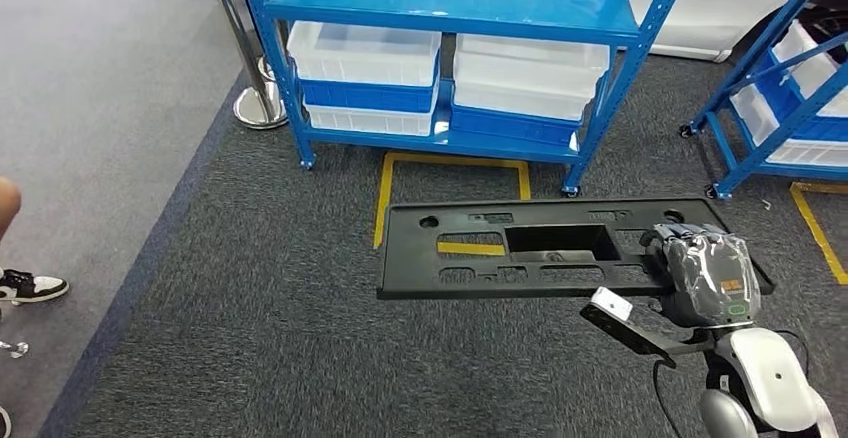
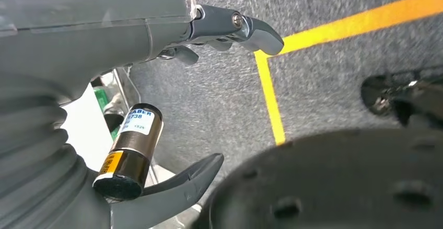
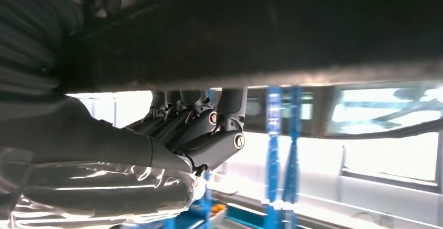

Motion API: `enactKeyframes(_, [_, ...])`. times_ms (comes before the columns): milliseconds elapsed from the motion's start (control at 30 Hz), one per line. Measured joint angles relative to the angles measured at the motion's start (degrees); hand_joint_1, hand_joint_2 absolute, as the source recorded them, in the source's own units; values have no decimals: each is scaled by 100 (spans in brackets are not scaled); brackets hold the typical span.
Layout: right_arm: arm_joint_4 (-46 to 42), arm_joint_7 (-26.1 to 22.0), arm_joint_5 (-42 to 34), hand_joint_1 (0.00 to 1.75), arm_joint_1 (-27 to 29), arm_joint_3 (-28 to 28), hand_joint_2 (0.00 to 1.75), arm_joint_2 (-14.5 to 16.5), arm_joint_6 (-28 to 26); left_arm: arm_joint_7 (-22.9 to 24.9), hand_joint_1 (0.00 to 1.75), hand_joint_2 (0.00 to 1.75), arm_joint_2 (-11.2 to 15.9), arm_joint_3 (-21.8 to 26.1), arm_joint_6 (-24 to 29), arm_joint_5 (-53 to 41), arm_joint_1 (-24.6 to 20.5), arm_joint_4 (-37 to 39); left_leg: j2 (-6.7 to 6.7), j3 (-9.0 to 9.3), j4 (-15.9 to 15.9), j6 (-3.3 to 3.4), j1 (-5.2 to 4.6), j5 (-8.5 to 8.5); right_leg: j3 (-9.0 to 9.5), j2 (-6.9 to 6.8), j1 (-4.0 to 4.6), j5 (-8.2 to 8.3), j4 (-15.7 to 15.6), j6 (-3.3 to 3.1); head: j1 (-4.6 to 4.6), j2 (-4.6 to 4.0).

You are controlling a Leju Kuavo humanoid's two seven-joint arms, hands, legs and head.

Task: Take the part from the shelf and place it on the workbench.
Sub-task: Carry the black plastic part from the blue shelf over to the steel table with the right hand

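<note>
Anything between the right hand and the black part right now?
Nothing visible. The right hand already grips the black part at its right end, held flat above the carpet. The workbench isn't in view, so that path can't be judged.

This looks like a factory or warehouse floor. Ahead of the right hand [image 1: 705, 273] stands a blue steel rack [image 1: 455, 18] loaded with white and blue plastic bins [image 1: 365, 53]; a second blue rack [image 1: 775, 88] stands off to that hand's right. Yellow tape lines [image 1: 455, 161] mark bays on the grey carpet [image 1: 250, 288], and a chrome barrier post [image 1: 255, 98] stands far to the left.
</note>
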Motion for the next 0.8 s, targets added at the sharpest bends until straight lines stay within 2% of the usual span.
enactKeyframes(33, [-10,-6,-26,175,43,-70,175,-3,0,2,0,175,-7,0,-3,3,2,0,45,-45,17,-7,1,20,-101,-8,-22,-152,330,38,0,0])
enactKeyframes(67, [-19,-10,-47,175,87,-134,175,-5,0,3,0,175,-13,0,-4,6,3,0,89,-85,38,-16,6,33,-120,-21,-45,-207,504,71,-1,0])
enactKeyframes(100, [-30,-14,-60,175,125,-193,175,-8,0,4,0,175,-18,0,-4,8,3,0,138,-117,63,-28,14,37,-18,-45,-69,-159,448,101,-1,0])
enactKeyframes(133, [-43,-16,-66,175,148,-243,175,-13,-1,4,0,175,-21,0,-4,9,2,0,186,-137,93,-48,26,31,202,-94,-91,-25,153,125,-1,0])
enactKeyframes(167, [-57,-18,-68,175,161,-285,175,-18,-1,4,0,175,-25,0,-4,9,1,0,235,-150,130,-80,32,12,469,-201,-103,97,-264,146,-1,0])
enactKeyframes(200, [-70,-21,-71,175,166,-319,175,-24,-2,5,0,175,-25,0,-4,9,-1,3,279,-161,172,-119,24,-13,695,-316,-88,187,-631,138,0,0])
enactKeyframes(233, [-86,-22,-73,175,172,-346,175,-29,-3,7,0,175,-25,-1,-4,9,-3,5,317,-167,208,-158,11,-36,834,-388,-71,227,-881,100,-3,0])
enactKeyframes(267, [-96,-22,-75,175,181,-366,175,-32,-4,8,0,175,-25,-1,-3,9,-4,8,357,-168,233,-191,-11,-55,877,-426,-49,213,-981,50,-5,0])
enactKeyframes(333, [-110,-20,-77,175,212,-399,175,-38,-6,11,0,175,-23,-2,-3,9,-8,11,435,-157,248,-240,-27,-80,852,-315,-40,212,-970,-66,-11,0])
enactKeyframes(367, [-118,-21,-77,175,224,-412,175,-41,-7,11,0,175,-22,-2,-2,9,-10,11,404,-160,276,-270,-18,-121,845,-266,-48,219,-972,-110,-10,0])
enactKeyframes(433, [-142,-26,-77,175,232,-430,175,-51,-9,13,0,175,-22,-2,-2,9,-9,11,177,-286,582,-316,14,-358,833,-165,-60,241,-985,-199,-10,0])
enactKeyframes(467, [-153,-27,-77,175,234,-431,175,-54,-10,13,0,175,-22,-2,-2,9,-6,11,28,-437,916,-324,24,-549,820,-117,-58,251,-988,-230,-11,0])
enactKeyframes(500, [-158,-28,-79,175,234,-434,175,-56,-12,11,0,175,-22,-2,-3,9,-2,12,-62,-630,1328,-322,26,-743,806,-61,-48,260,-987,-252,-11,0])
enactKeyframes(533, [-159,-30,-81,175,237,-441,175,-56,-13,8,0,175,-22,-2,-5,9,1,13,-103,-814,1708,-317,26,-879,793,3,-37,267,-985,-264,-10,0])
enactKeyframes(567, [-159,-35,-85,175,241,-456,175,-56,-13,1,0,175,-22,-2,-9,9,3,15,-118,-934,1943,-306,26,-912,786,75,-25,273,-981,-271,-10,0])
enactKeyframes(600, [-160,-44,-92,175,243,-480,175,-57,-13,-8,0,175,-22,-2,-13,9,5,16,-126,-949,1949,-288,26,-821,783,152,-16,276,-974,-274,-10,0])
enactKeyframes(633, [-165,-53,-100,175,244,-509,175,-59,-13,-17,0,175,-23,-2,-17,9,6,17,-154,-855,1720,-264,26,-623,784,232,-10,278,-964,-274,-10,0])
enactKeyframes(667, [-176,-61,-110,175,243,-537,175,-63,-13,-25,0,175,-24,-2,-20,9,10,18,-228,-694,1343,-233,26,-382,785,309,-8,278,-950,-272,-10,0])
enactKeyframes(700, [-188,-65,-121,175,240,-563,175,-67,-12,-31,0,175,-25,-2,-20,9,20,23,-372,-540,972,-206,31,-201,776,380,-2,281,-931,-261,-7,0])
enactKeyframes(733, [-198,-66,-134,175,234,-586,175,-73,-11,-37,0,175,-28,-2,-20,9,26,28,-501,-422,667,-194,36,-94,750,450,-2,290,-913,-239,-7,0])
enactKeyframes(767, [-209,-67,-146,175,231,-608,175,-81,-11,-42,0,175,-32,-2,-20,9,29,34,-594,-361,501,-189,33,-61,716,517,-11,309,-905,-202,-4,0])
enactKeyframes(800, [-216,-69,-156,175,233,-631,175,-91,-12,-46,0,175,-37,-2,-20,9,28,39,-626,-344,442,-187,26,-76,681,587,-26,338,-910,-152,-4,0])
